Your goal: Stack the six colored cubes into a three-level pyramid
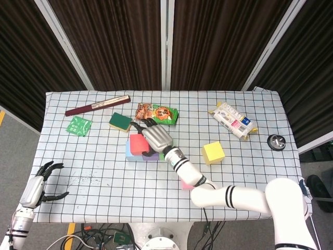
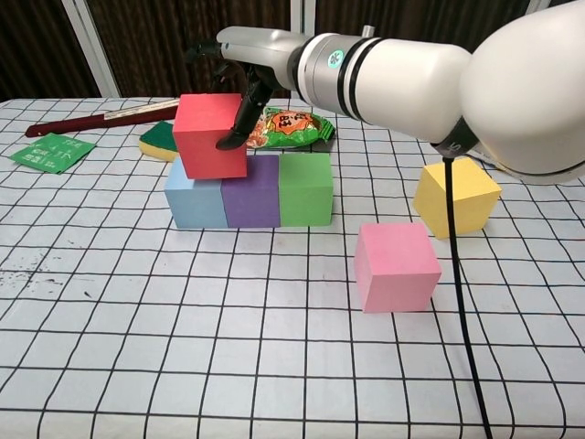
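Note:
My right hand [image 2: 239, 69] grips the red cube [image 2: 208, 135] from behind, its fingers down the cube's right side. The cube is slightly tilted over the seam between the blue cube [image 2: 194, 198] and the purple cube [image 2: 251, 190]; I cannot tell whether it rests on them. A green cube [image 2: 305, 188] completes that row of three. The pink cube [image 2: 396, 267] lies alone in front and the yellow cube [image 2: 455, 195] to the right. In the head view the right hand [image 1: 156, 136] covers part of the row beside the red cube [image 1: 138, 144]. My left hand [image 1: 37, 187] hangs off the table's near left corner, holding nothing.
Behind the row lie a green-and-yellow sponge [image 1: 120, 121] and a snack packet [image 1: 157, 112]. A dark red stick [image 1: 98, 105] and a green sachet [image 1: 78, 125] are at the back left. A white packet [image 1: 232, 120] and a small round black object [image 1: 276, 141] are at the right.

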